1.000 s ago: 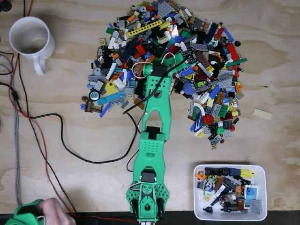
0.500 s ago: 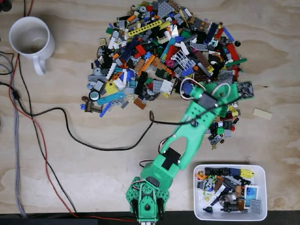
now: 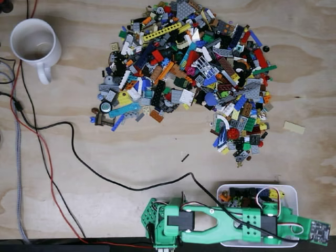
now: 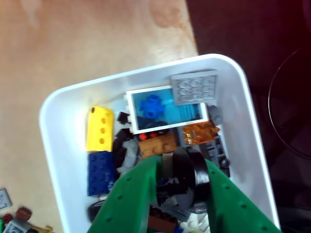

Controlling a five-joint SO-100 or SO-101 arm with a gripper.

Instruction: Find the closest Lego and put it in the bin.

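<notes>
A black round Lego piece [image 4: 187,167] sits pinched in the green end effector [image 4: 182,170], held right above the white bin [image 4: 58,145] of bricks, apparently for dropping in.

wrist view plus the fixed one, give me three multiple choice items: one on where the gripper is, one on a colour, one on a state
1. Where is the gripper?
A. over the bin
B. over the mug
C. over the loose pile

2. What colour is the long brick with round holes in the bin?
A. red
B. yellow
C. white

3. What state is the gripper in?
A. open and empty
B. shut on a dark round piece
C. resting on the table

Answers:
1 A, the wrist view looks down past the fingers into the white bin.
2 B, the yellow brick lies by the bin's left wall.
3 B, the dark round piece sits between the green fingers.
</notes>
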